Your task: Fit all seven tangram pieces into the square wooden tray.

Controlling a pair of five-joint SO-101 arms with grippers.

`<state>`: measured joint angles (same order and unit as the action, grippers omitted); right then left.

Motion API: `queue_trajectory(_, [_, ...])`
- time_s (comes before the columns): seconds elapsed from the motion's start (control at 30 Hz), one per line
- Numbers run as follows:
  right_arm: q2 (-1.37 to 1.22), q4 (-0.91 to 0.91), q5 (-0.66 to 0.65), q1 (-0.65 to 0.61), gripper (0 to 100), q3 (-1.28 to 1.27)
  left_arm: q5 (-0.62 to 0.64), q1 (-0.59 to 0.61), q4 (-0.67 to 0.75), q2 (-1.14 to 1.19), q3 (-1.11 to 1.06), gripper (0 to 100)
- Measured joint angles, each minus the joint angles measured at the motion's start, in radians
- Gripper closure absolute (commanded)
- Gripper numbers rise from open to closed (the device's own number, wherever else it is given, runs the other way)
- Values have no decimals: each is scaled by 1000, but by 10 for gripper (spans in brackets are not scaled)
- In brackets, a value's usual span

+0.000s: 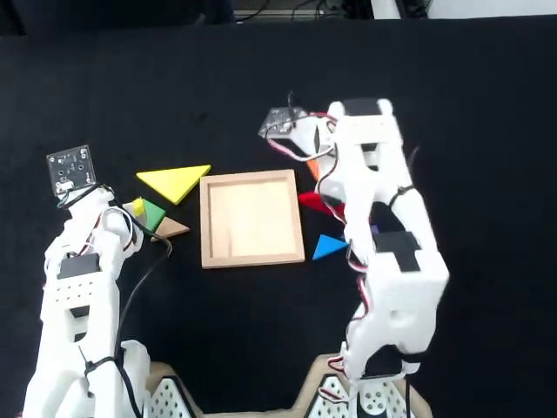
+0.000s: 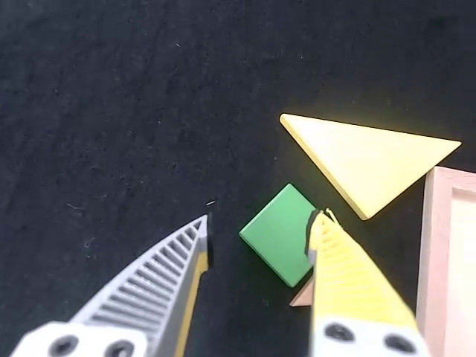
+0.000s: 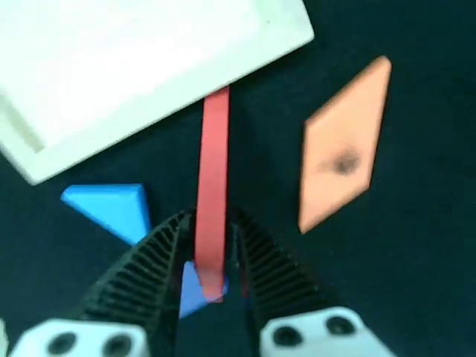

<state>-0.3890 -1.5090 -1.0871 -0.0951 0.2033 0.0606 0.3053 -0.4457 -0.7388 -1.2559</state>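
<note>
Red piece [image 3: 214,163] stands on edge, pinched in the right claw [image 3: 210,221], its far end at the tray [image 3: 282,41] rim. Under that claw lies a blue piece [image 3: 195,291]. A blue triangle [image 3: 111,208] lies to one side and an orange parallelogram [image 3: 343,152] to the other. The left claw [image 2: 260,225] is part open over a green square [image 2: 277,236], with a tan piece [image 2: 303,297] just beside and a yellow triangle [image 2: 368,160] nearer the tray. All loose pieces lie on the black worktop [image 1: 261,70].
</note>
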Motion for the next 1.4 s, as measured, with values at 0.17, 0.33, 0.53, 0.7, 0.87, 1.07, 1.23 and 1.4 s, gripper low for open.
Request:
queue_trajectory(0.17, [84, -129, 0, -3, 988, 118, 0, 0, 0, 0, 0, 777])
queue_trajectory(0.33, [94, -219, 0, -3, 988, 204, 0, 0, 0, 0, 0, 777])
queue_trajectory(0.53, [94, -221, 0, -11, 988, 210, 0, 0, 0, 0, 0, 777])
queue_trajectory(0.7, [94, -221, 0, -123, 988, 187, 0, 0, 0, 0, 0, 777])
queue_trajectory(0.87, [94, -221, 0, -284, 988, 133, 0, 0, 0, 0, 0, 777])
queue_trajectory(1.07, [94, -172, 0, -402, 988, 35, 38, 147, 21, -11, 0, 777])
queue_trajectory(1.23, [80, -21, 0, -430, 988, -106, 78, 198, 84, -11, -25, 777])
queue_trajectory(1.4, [81, 114, 46, -434, 988, -215, 41, 166, 141, -11, -64, 777])
